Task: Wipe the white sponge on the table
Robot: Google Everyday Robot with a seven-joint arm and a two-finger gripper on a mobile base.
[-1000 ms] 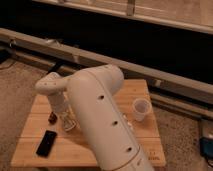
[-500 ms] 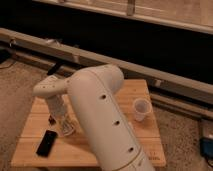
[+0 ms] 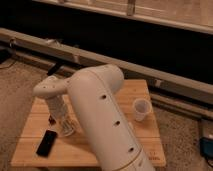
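Observation:
The table (image 3: 142, 90) is a small light wooden plank top. My big white arm reaches over its middle and bends down at the left. My gripper (image 3: 65, 126) points down onto the table's left half. An off-white lump, the white sponge (image 3: 68, 132), shows right under the gripper's tip, on the wood. The gripper covers most of the sponge, and I cannot tell whether it holds the sponge or only presses on it.
A translucent white cup (image 3: 141, 110) stands upright on the table's right half. A flat black device (image 3: 46, 142) lies near the front left corner. A small dark red object (image 3: 51, 119) sits just left of the gripper. Gravel floor surrounds the table; a long rail runs behind.
The gripper and wrist have shifted slightly toward the table's front left, staying low on the wood. The cup and the black device have not moved.

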